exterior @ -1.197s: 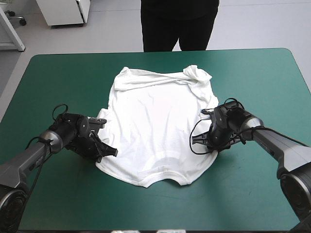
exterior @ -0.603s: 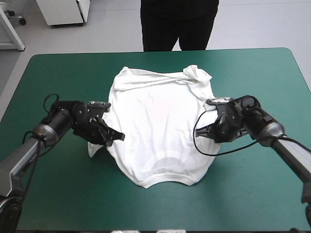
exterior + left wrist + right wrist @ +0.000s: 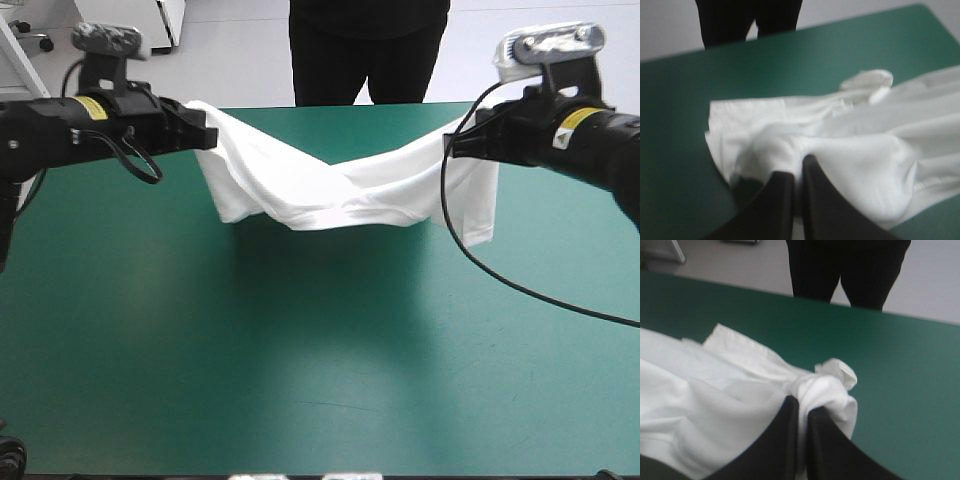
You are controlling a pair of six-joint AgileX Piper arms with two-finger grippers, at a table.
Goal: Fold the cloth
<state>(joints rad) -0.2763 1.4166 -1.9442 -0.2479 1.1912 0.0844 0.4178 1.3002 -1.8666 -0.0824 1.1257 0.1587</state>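
Left gripper (image 3: 801, 165): black fingers pressed all but together, a bunch of white fabric pinched between the tips.

Right gripper (image 3: 802, 407): same state, fingers nearly closed on a gathered corner of fabric.

Both hold the T-shirt (image 3: 340, 185) up over the bench (image 3: 320, 360), toward its far edge. They are well apart, one over the left side and one over the right.

The T-shirt is stretched between them as a loose band. Its long axis runs left to right, roughly parallel to the bench's far edge. It sags in the middle, lowest about midway between the grippers. One flap hangs straight down just under the right gripper.

A shadow lies on the teal-green cover beneath the sag.

In the wrist views the fabric ahead of each gripper slopes down toward the cover. I cannot tell whether the lowest folds touch it.
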